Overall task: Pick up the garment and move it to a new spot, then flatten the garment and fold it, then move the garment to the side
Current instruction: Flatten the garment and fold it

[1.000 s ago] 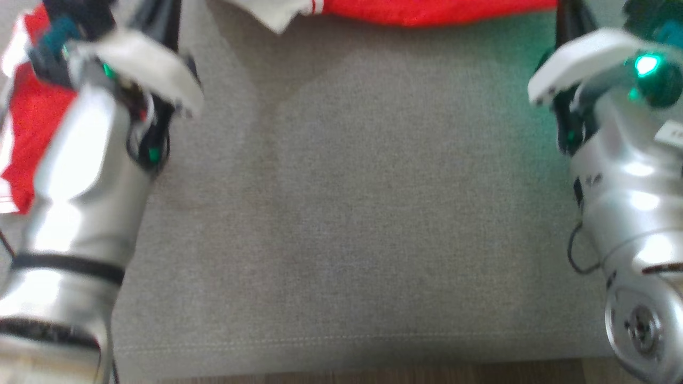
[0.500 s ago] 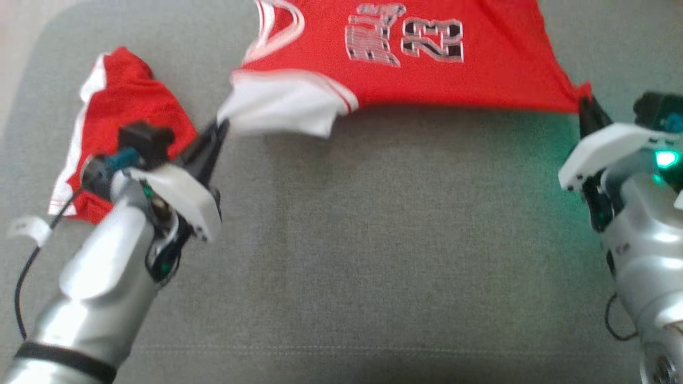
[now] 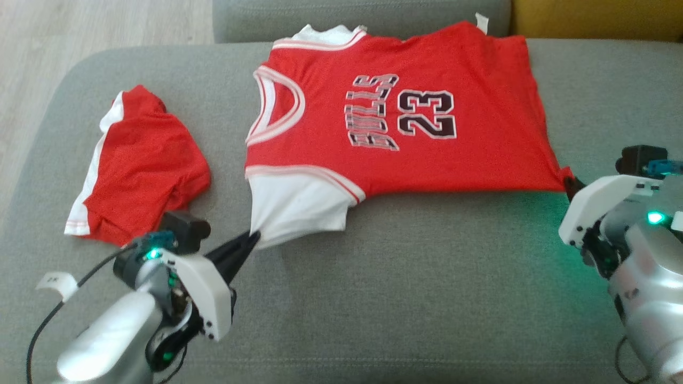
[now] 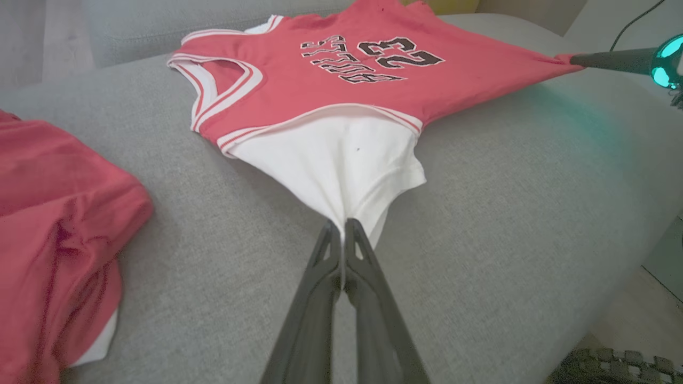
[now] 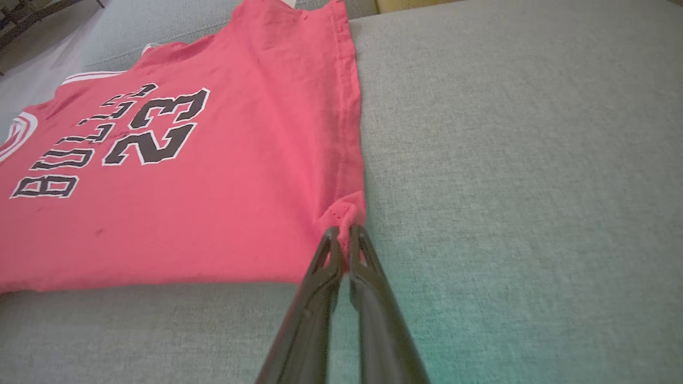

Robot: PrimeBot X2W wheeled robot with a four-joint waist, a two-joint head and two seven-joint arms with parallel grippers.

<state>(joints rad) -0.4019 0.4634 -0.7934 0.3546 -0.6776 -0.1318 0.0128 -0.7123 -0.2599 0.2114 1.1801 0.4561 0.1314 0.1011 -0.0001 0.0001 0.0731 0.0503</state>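
Note:
The garment (image 3: 405, 128) is a red jersey with white sleeves and a black "23", spread face up across the grey sofa seat (image 3: 405, 288). My left gripper (image 3: 255, 238) is shut on the tip of its near white sleeve (image 4: 341, 165), pulled to a point at the left gripper (image 4: 341, 226). At the right, my right gripper (image 3: 570, 184) is shut on the jersey's near hem corner (image 5: 347, 213), seen pinched at the right gripper (image 5: 344, 232). The red jersey (image 5: 176, 176) lies taut between the two grips.
A second red and white garment (image 3: 141, 165) lies crumpled on the seat to the left, also seen as red cloth (image 4: 53, 224). The sofa back (image 3: 352, 16) runs behind the jersey, with a yellow cushion (image 3: 597, 18) at the far right. Bare seat fabric stretches in front.
The head camera has tilted up, so the whole jersey is now in view. Both grippers have stayed shut on the jersey, which now lies flat and stretched out on the seat.

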